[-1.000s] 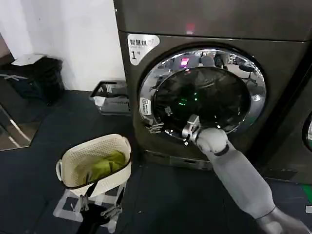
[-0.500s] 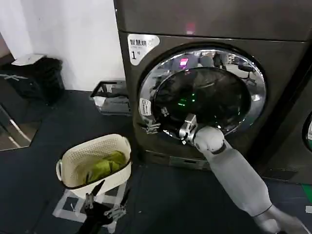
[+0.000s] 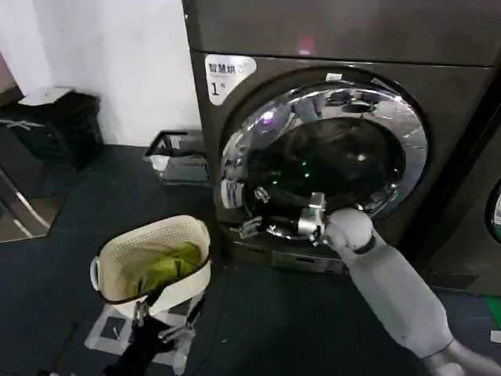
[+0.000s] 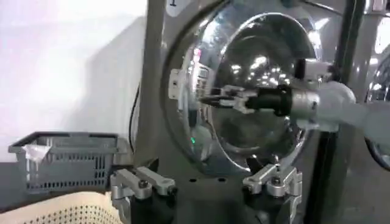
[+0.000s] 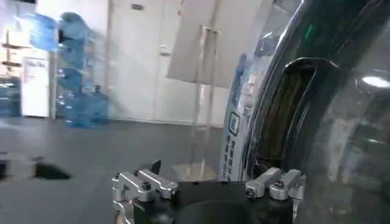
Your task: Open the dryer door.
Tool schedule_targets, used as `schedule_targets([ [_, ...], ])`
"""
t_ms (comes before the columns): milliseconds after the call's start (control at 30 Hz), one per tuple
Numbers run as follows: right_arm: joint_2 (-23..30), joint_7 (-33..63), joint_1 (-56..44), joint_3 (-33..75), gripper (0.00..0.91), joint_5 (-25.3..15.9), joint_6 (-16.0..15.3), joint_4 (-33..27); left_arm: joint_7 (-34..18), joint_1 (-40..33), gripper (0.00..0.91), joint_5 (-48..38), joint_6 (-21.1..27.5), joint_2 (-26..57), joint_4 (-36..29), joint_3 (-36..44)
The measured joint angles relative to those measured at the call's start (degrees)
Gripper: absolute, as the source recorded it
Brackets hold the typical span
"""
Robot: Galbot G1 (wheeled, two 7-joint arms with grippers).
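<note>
Dryer door [image 3: 329, 157], chrome-rimmed round porthole with dark glass, is standing slightly ajar, its left edge lifting off the dryer front [image 3: 235, 110].

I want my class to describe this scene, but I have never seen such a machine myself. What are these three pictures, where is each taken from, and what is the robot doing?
This is a two-armed robot standing at a dryer. The wide picture comes from a camera on its head, looking down and forward. The other two come from cameras on its wrists.

In the head view, the right gripper reaches the left edge of the dryer door, the round chrome-rimmed window, which stands slightly ajar. I cannot tell how its fingers are set. The left gripper waits low, open and empty, near a laundry basket holding green cloth. A grey crate sits on the floor by the wall.
</note>
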Motion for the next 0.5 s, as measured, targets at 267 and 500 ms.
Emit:
schedule_targets([
  [267,-2.49,-5.99,-2.58,1.81,0.907,0.08,0.12,2.33,-2.85,-5.98,0.907,-8.62,1.53,8.55,2.65,-3.16],
  [500,-3.81,-11.27,-4.50,3.45,0.907,0.92,1.08,3.09,-4.18,-11.23,0.907,-14.54,-0.99,16.27,6.39,-1.74],
])
